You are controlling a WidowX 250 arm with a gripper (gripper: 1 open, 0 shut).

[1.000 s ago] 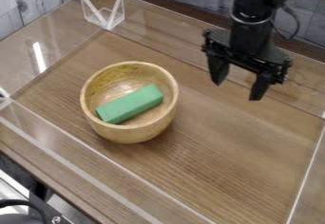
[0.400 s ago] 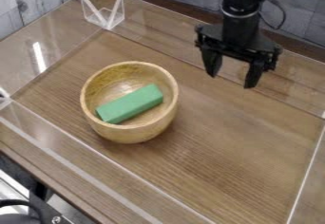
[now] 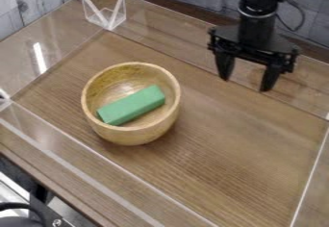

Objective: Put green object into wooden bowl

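Note:
The mint-green block (image 3: 134, 105) lies flat inside the round tan wooden bowl (image 3: 98, 115), slanting from lower left to upper right. The bowl stands on the wooden tabletop, left of centre. My gripper (image 3: 252, 76) hangs over the table to the right of the bowl and further back, well apart from it. Its two black fingers point down, spread wide, with nothing between them.
Low clear acrylic walls (image 3: 306, 188) fence the wooden tabletop (image 3: 218, 154) on all sides. A clear triangular bracket (image 3: 106, 12) stands at the back left corner. Black cables trail behind the arm at the back right.
The gripper drifted back and left, then returned right to about where it was a second ago, a little higher. It stayed open. Block and bowl have not moved.

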